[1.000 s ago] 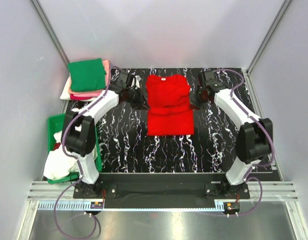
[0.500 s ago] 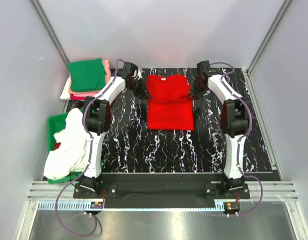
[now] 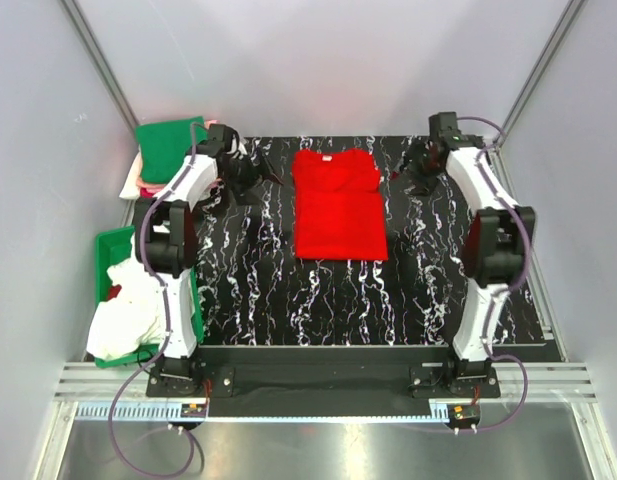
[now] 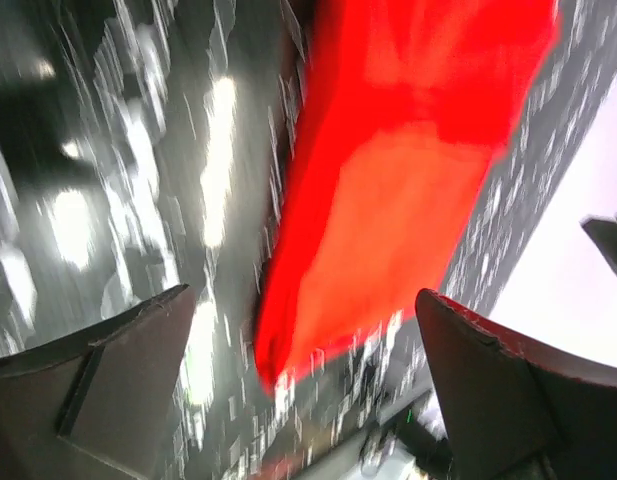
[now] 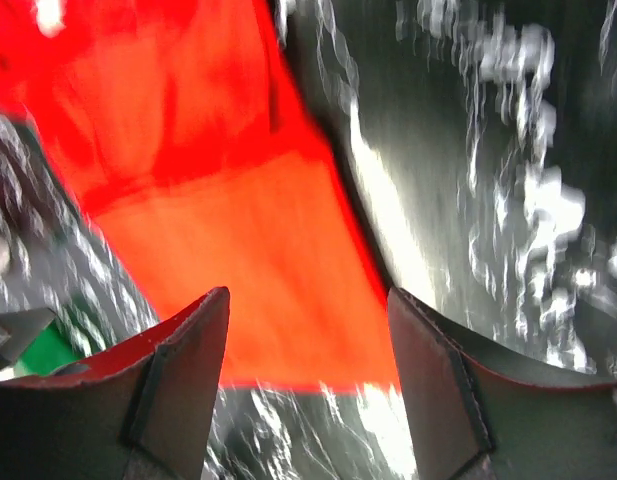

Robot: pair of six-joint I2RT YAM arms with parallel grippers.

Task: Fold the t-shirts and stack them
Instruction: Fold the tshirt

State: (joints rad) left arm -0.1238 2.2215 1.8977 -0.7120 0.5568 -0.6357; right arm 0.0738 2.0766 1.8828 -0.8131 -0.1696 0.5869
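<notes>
Black marbled table [image 3: 248, 290]: red t-shirt [image 3: 338, 210] flat at centre, left gripper [image 3: 246, 176] and right gripper [image 3: 416, 176] spread empty either side; you risk undoing the fold if one pinch catches a single layer.

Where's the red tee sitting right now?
In the top view, the red t-shirt lies flat at the middle of the far half of the table, between the left gripper and the right gripper, touching neither.
</notes>
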